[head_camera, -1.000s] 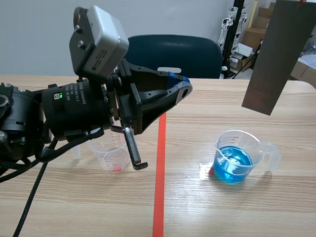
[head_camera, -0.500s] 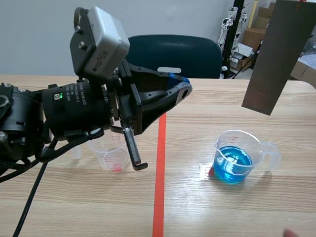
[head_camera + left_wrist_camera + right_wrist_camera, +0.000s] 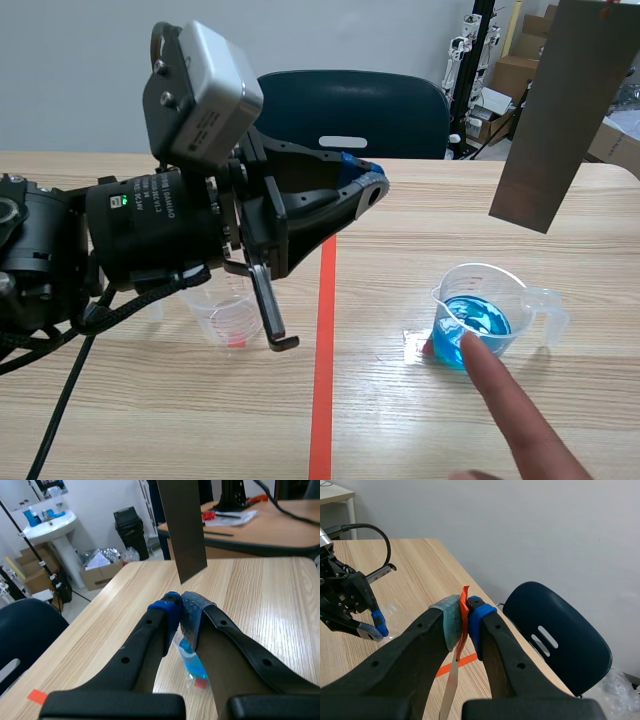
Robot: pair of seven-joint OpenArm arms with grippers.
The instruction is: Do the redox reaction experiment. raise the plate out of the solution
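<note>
Over bench (image 3: 400, 430), leave left claw (image 3: 366, 178) parked at frame centre, closed on nothing. Hold plate (image 3: 565, 110), upper right, pinched in right claw (image 3: 465, 614), well above beaker (image 3: 478, 318) at lower right. Avoid person's finger (image 3: 505, 395) pointing at beaker.

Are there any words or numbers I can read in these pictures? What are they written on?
No text here can be read clearly.
White print on the black left arm: too small and blurred to read.
Red marks low on the clear cup: too small to read.
Cup of blue liquid: no print that I can make out.
Plate: no writing shows on it.
</note>
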